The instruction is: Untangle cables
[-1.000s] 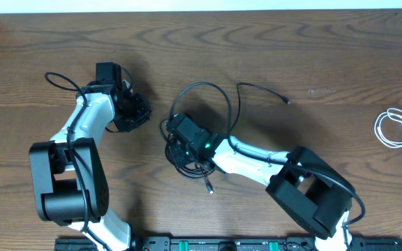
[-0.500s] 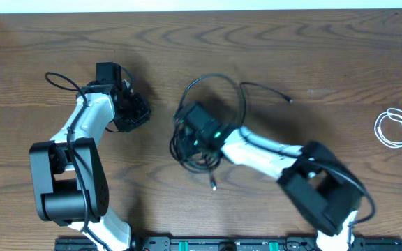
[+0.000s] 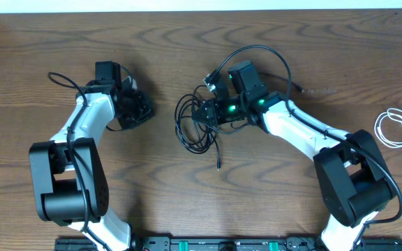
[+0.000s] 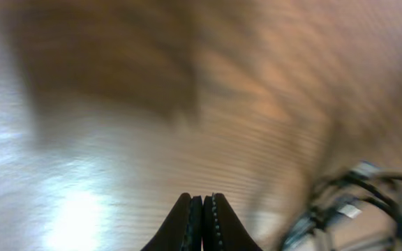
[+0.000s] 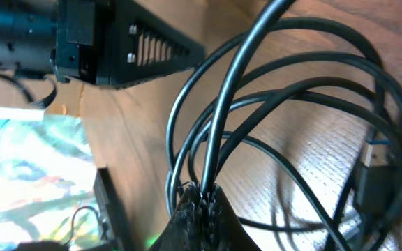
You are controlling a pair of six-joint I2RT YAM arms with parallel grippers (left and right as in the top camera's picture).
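Across the table (image 3: 187,49) the right arm (image 3: 299,129) has lifted since a second ago, dragging the black cables (image 3: 190,131) along; the left arm (image 3: 82,125) has not moved. The tangle lies mid-table, the arm's own cable arching over the right wrist. The right gripper (image 5: 199,199) has its fingers pressed together, pinching one black strand. The left gripper (image 4: 202,209), fingers pressed together, holds nothing. The white cable (image 3: 395,128) sits coiled near the right edge, well apart.
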